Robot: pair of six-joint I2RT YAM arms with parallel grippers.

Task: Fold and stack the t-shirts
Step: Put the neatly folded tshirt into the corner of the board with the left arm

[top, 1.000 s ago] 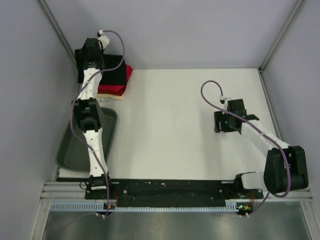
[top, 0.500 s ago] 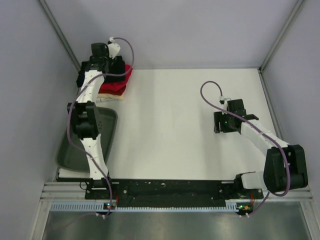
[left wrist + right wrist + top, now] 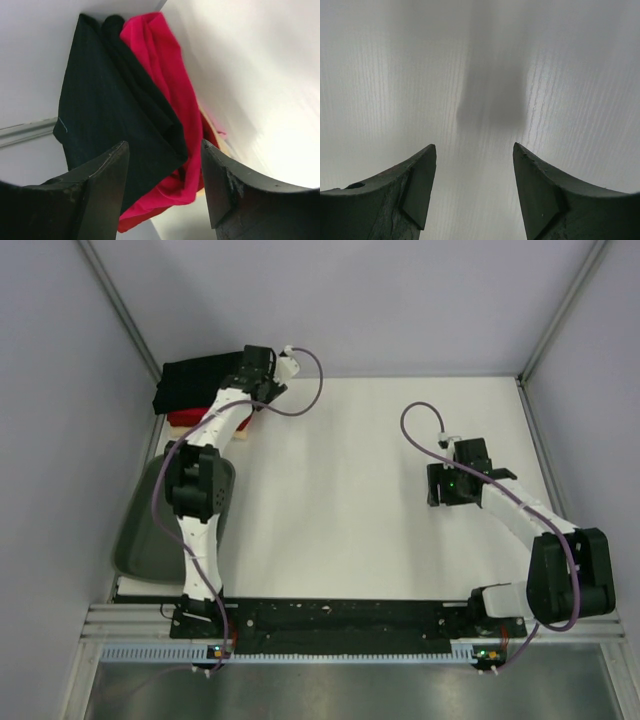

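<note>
Black t-shirt (image 3: 100,115) tops red t-shirts (image 3: 170,80), building the stack; left tool (image 3: 163,150) beside it and right tool (image 3: 474,150) gape empty.

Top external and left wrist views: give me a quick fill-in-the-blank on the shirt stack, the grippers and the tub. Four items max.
1. The top t-shirt of the stack is coloured ___.
2. The second t-shirt, right under it, is coloured ___.
3. The left gripper and the right gripper both hold nothing, and their jaws stand ___.
4. The grey tub sits partly under the ___ arm.

Missing words: black; red; open; left.
</note>
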